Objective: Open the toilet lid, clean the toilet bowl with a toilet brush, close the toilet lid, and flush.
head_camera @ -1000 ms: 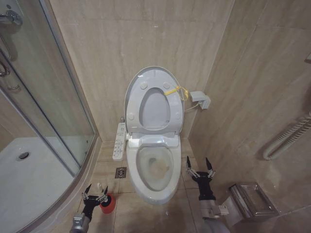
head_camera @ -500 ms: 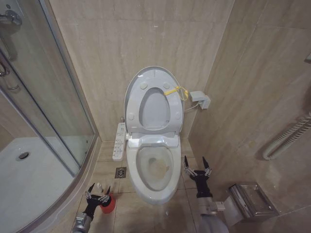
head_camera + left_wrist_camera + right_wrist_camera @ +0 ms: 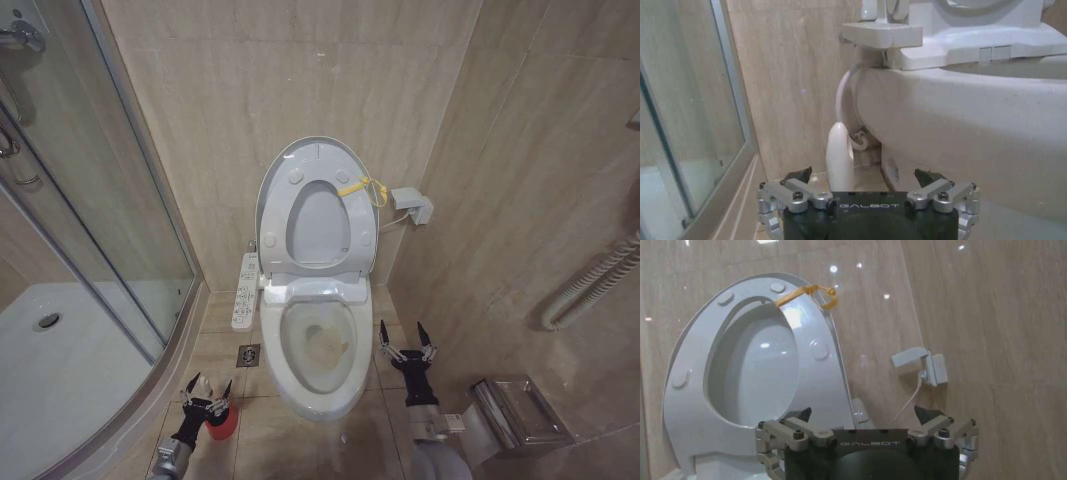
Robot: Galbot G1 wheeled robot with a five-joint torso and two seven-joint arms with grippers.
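Toilet lid [image 3: 318,190] stands raised against the wall, exposing the toilet bowl [image 3: 318,350]. My left gripper [image 3: 207,399], fingers spread wide, straddles the toilet brush [image 3: 839,155] handle in its red holder [image 3: 224,422] on the floor beside the bowl, positioned for a grasp. My right gripper [image 3: 405,342] waits open beside the bowl.

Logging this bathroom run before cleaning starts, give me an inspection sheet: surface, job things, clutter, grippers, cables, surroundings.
Surface: beige tiled floor, square metal floor drain.
Job things: large white oval plastic toilet lid raised against the wall; white ceramic toilet bowl uncovered; white-handled toilet brush upright in its red cup holder.
Clutter: nothing seen.
Grippers: left gripper open around the brush handle; right gripper open, empty, beside the bowl.
Cables: white cord to the wall box; yellow tie on the seat.
Surroundings: glass shower enclosure, long white button panel.
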